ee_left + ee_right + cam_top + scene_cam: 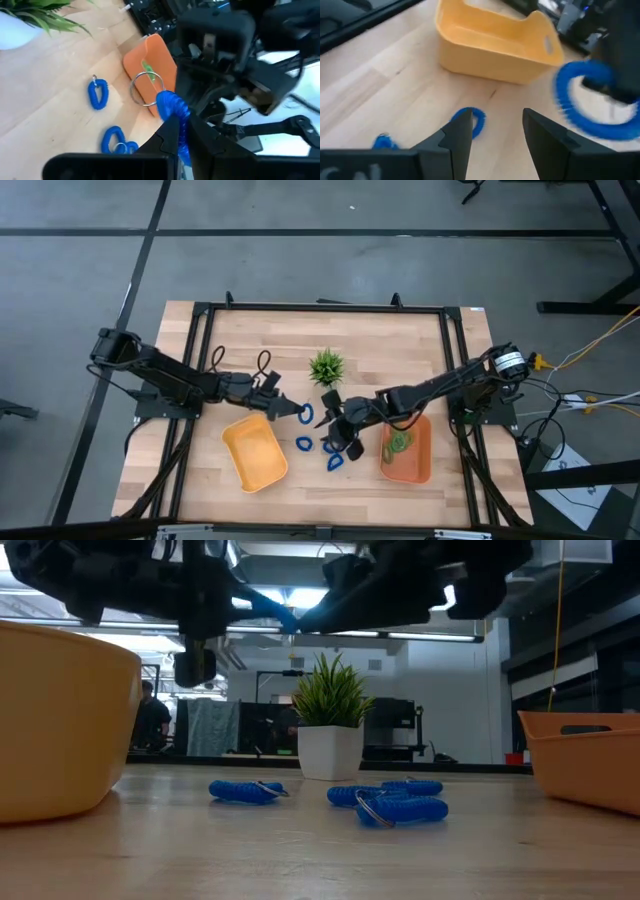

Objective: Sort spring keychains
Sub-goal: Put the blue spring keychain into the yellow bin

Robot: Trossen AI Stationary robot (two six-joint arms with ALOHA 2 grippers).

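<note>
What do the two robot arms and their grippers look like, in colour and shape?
Both arms are black and slim, built of jointed segments. The left arm carries looped black cables near its wrist. The right arm has a white cylindrical part with a dark band near its base. The left gripper and the right gripper each end in two dark, angular, wedge-shaped fingers.

No writing, label, brand, number or sign can be read in any view, neither on the table, the trays and the arms nor in the room behind.
</note>
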